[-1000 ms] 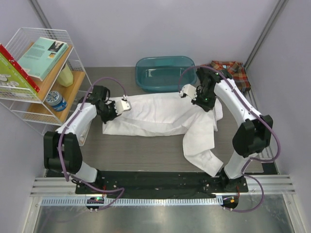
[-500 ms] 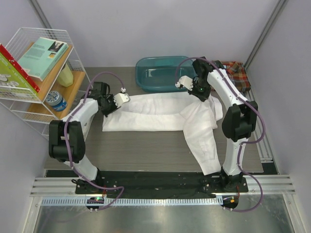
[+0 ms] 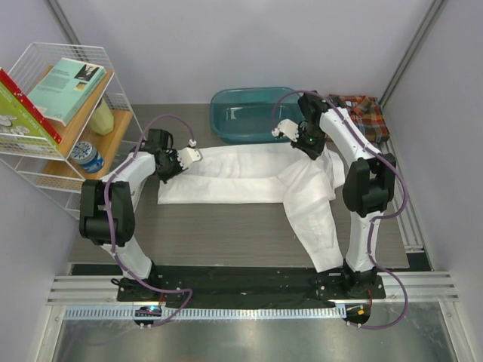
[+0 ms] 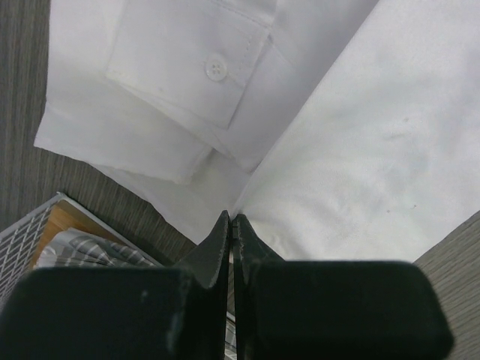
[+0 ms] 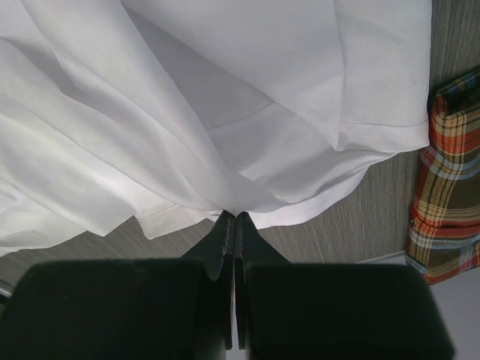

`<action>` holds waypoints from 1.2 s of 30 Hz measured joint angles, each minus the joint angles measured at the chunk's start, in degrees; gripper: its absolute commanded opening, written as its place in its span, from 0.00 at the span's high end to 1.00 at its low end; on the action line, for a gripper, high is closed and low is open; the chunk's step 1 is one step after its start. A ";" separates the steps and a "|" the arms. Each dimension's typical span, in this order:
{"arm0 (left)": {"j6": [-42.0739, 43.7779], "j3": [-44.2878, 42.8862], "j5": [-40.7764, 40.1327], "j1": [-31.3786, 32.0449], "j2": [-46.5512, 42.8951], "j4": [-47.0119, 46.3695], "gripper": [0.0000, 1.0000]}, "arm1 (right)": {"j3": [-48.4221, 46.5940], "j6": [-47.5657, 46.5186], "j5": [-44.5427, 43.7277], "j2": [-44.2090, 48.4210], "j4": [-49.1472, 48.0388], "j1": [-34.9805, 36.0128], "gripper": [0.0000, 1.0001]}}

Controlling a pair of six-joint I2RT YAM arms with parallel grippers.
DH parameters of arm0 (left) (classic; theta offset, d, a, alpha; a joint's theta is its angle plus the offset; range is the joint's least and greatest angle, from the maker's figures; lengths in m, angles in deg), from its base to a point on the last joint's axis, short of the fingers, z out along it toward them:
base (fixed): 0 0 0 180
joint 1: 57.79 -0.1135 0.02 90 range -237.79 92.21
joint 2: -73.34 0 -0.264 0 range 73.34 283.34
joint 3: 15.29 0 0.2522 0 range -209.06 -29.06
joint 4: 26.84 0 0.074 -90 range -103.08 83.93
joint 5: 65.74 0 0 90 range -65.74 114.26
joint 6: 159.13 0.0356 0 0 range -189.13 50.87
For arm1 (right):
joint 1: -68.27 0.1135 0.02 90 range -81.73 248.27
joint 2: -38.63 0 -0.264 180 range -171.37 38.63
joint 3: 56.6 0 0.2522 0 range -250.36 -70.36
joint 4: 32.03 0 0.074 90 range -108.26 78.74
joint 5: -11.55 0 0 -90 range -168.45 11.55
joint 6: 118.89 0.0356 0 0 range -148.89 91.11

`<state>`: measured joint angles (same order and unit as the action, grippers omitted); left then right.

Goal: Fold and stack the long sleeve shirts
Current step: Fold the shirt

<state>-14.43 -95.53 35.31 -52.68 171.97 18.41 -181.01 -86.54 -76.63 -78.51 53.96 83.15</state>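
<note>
I read the left gripper [image 4: 231, 219] and right gripper [image 5: 231, 216] each with jaws together, pinching an edge of the white shirt [image 3: 241, 177], spread across mid-table, with the plaid shirt [image 3: 364, 111] at the table's 1 o'clock, near the tub [image 3: 249, 113].

- left arm [image 3: 124, 181], white shells, black joints: elbow folded near, forearm reaching forward.
- left gripper [image 4: 231, 219], black, two-finger: jaws pressed together, pinching the plain white cloth shirt [image 4: 360, 150] at its edge.
- right arm [image 3: 351, 143], same build: stretched far forward.
- right gripper [image 5: 231, 216], black: jaws together on the shirt's hem.
</note>
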 measured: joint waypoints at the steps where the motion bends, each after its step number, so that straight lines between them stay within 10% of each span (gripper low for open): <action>1: 0.17 0.22 -0.28 0.00 0.00 0.00 1.00 | 0.00 0.33 0.20 -0.44 -0.26 0.00 0.99; 15: 1.44 5.09 -2.75 0.00 -0.48 0.24 0.90 | 0.02 3.50 1.73 -3.76 -1.99 0.35 0.98; 19: 0.90 5.09 -3.17 0.00 -0.70 0.44 0.64 | 0.02 5.20 1.97 -4.66 -2.16 0.68 0.78; 25: -3.45 3.23 1.27 -0.20 -5.38 3.34 0.52 | -1.57 11.28 3.93 -7.50 -2.45 -0.37 0.45; 36: -11.50 -0.52 4.59 5.03 -10.01 6.51 0.50 | -5.62 18.91 19.08 -7.93 2.01 -20.17 0.52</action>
<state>-25.93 -96.06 39.90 -47.65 161.96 24.92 -186.63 -67.63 -57.54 -86.44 55.97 62.97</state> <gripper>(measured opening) 0.524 0.511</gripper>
